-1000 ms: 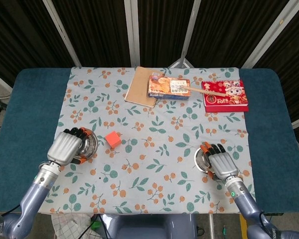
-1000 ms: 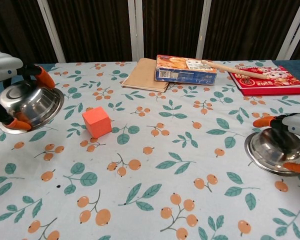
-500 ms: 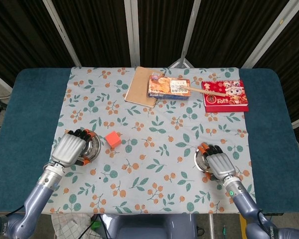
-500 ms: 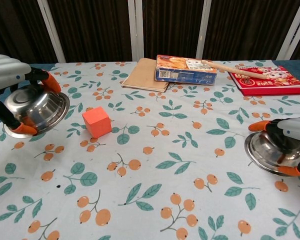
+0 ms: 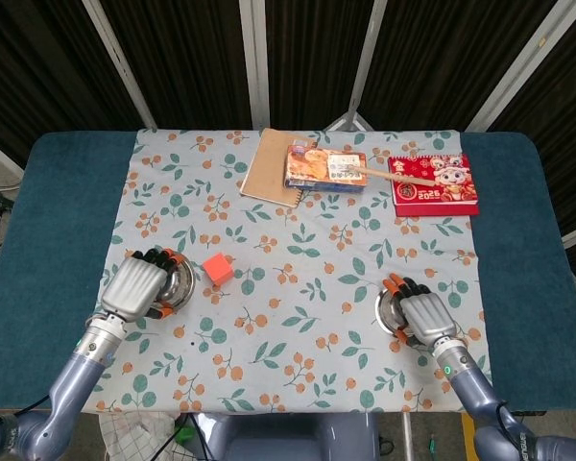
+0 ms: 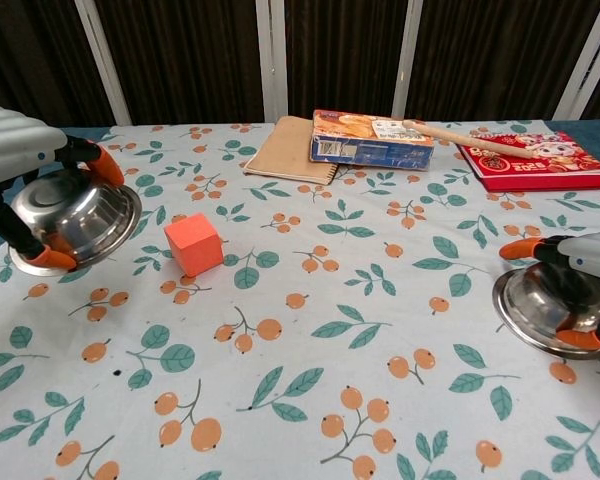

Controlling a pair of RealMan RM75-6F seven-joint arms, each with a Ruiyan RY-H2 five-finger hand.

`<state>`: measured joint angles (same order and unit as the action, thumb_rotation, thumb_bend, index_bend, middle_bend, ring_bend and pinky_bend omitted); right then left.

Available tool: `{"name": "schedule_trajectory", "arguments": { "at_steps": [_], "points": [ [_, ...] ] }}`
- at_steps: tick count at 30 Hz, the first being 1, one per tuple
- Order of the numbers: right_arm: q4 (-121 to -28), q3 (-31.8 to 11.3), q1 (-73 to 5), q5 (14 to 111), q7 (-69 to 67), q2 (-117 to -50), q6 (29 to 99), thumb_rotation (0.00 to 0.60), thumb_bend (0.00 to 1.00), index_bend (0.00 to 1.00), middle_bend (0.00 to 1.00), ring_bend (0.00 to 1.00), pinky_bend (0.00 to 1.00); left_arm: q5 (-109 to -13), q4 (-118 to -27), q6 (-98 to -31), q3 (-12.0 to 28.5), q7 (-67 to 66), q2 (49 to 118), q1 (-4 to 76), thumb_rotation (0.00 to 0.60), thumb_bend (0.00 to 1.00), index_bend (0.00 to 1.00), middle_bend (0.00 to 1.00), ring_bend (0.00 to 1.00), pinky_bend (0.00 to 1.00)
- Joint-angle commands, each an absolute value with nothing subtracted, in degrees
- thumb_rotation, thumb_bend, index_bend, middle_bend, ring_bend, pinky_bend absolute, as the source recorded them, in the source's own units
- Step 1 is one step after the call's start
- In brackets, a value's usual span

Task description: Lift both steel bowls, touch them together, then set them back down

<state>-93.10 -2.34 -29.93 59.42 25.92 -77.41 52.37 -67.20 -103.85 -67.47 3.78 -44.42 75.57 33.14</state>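
Under each hand (image 6: 15, 165) (image 6: 592, 272), an upturned steel bowl (image 6: 75, 215) (image 6: 542, 300).

Head view looks steeply down over the whole table (image 5: 58, 192); chest view faces it low, nearer.

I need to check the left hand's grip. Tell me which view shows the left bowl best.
The chest view: the left bowl shows from the side, tilted, with the left hand over it. The head view shows only a sliver of it beside the hand.

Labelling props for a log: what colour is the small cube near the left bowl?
Orange-red, plain on all visible faces; the cube shows best in the chest view.
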Motion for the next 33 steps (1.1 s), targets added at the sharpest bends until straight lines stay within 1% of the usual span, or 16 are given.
{"name": "schedule_trajectory", "arguments": {
  "at_steps": [1, 2, 3, 4, 5, 6, 7, 8, 10, 12, 14, 17, 19, 28, 33],
  "points": [
    [-92.5, -2.1, -29.9, 59.9, 25.4, -77.7, 52.7, 0.600, 0.39, 0.00, 0.07, 0.15, 0.57, -67.1, -103.8, -67.5, 3.7, -44.7, 75.7, 33.2, 0.600, 0.29, 0.50, 0.60, 0.49, 0.74],
    [-92.2, -2.1, -29.8, 60.2, 25.1, -77.9, 52.9, 0.600, 0.39, 0.00, 0.12, 0.20, 0.60, -66.9, -103.8, -67.6, 3.6, -44.8, 75.8, 33.2, 0.600, 0.29, 0.50, 0.60, 0.49, 0.74],
    [-91.9, -2.0, -29.8, 60.6, 24.8, -78.1, 53.0, 0.600, 0.39, 0.01, 0.20, 0.29, 0.66, -66.8, -103.8, -67.6, 3.6, -44.9, 75.9, 33.2, 0.600, 0.29, 0.50, 0.60, 0.49, 0.74],
    [-91.6, -2.0, -29.7, 60.9, 24.4, -78.3, 53.2, 0.600, 0.39, 0.07, 0.29, 0.38, 0.73, -66.8, -103.8, -67.6, 3.6, -44.9, 75.9, 33.2, 0.600, 0.29, 0.50, 0.60, 0.49, 0.74],
    [-91.3, -2.0, -29.6, 61.4, 23.9, -78.5, 53.3, 0.600, 0.39, 0.13, 0.34, 0.44, 0.76, -66.8, -103.8, -67.6, 3.5, -45.0, 76.0, 33.2, 0.600, 0.29, 0.50, 0.60, 0.49, 0.74],
    [-90.9, -2.0, -29.5, 61.8, 23.4, -78.7, 53.5, 0.600, 0.39, 0.24, 0.42, 0.52, 0.82, -66.8, -103.8, -67.7, 3.5, -45.0, 76.0, 33.2, 0.600, 0.29, 0.50, 0.60, 0.49, 0.74],
    [-90.6, -1.9, -29.5, 62.2, 23.0, -78.9, 53.7, 0.600, 0.39, 0.33, 0.47, 0.57, 0.85, -66.8, -103.8, -67.7, 3.5, -45.0, 76.0, 33.2, 0.600, 0.29, 0.50, 0.60, 0.49, 0.74],
    [-90.3, -1.8, -29.4, 62.6, 22.6, -79.0, 53.7, 0.600, 0.39, 0.44, 0.53, 0.62, 0.89, -66.8, -103.8, -67.7, 3.4, -45.0, 76.0, 33.3, 0.600, 0.29, 0.50, 0.60, 0.49, 0.74],
    [-89.8, -1.7, -29.3, 63.3, 22.1, -79.2, 54.1, 0.600, 0.39, 0.62, 0.62, 0.70, 0.95, -66.9, -103.9, -67.8, 3.3, -45.0, 76.0, 33.2, 0.600, 0.29, 0.50, 0.60, 0.49, 0.74],
    [-89.8, -1.6, -29.1, 63.9, 21.5, -79.2, 54.4, 0.600, 0.39, 0.71, 0.68, 0.75, 0.99, -67.0, -103.9, -67.8, 3.3, -44.9, 76.0, 33.2, 0.600, 0.29, 0.50, 0.60, 0.49, 0.74],
    [-90.1, -1.7, -28.8, 64.4, 21.0, -79.0, 55.1, 0.600, 0.40, 0.78, 0.72, 0.78, 1.00, -67.2, -103.7, -67.9, 3.2, -44.6, 76.1, 33.2, 0.600, 0.29, 0.51, 0.61, 0.49, 0.74],
    [-90.8, -2.0, -28.1, 65.5, 20.4, -78.6, 57.1, 0.600, 0.42, 0.83, 0.76, 0.82, 1.00, -68.3, -103.3, -68.3, 3.3, -43.4, 76.5, 33.1, 0.600, 0.29, 0.51, 0.61, 0.49, 0.74],
    [-91.9, -2.2, -27.6, 65.8, 19.9, -77.7, 58.2, 0.600, 0.44, 0.85, 0.77, 0.83, 1.00, -69.3, -102.9, -68.5, 3.3, -42.0, 76.7, 33.0, 0.600, 0.29, 0.51, 0.61, 0.49, 0.74],
    [-96.8, -4.0, -25.8, 68.1, 14.4, -73.4, 61.9, 0.600, 0.45, 0.89, 0.80, 0.86, 1.00, -74.5, -100.3, -70.4, 3.0, -37.0, 77.8, 32.2, 0.600, 0.29, 0.51, 0.61, 0.49, 0.74],
    [-101.8, -6.9, -24.2, 70.0, 0.0, -68.3, 62.2, 0.600, 0.45, 0.89, 0.80, 0.86, 1.00, -80.0, -97.9, -70.7, 2.4, -30.6, 78.5, 32.2, 0.600, 0.29, 0.51, 0.61, 0.49, 0.74]
  ]
}}
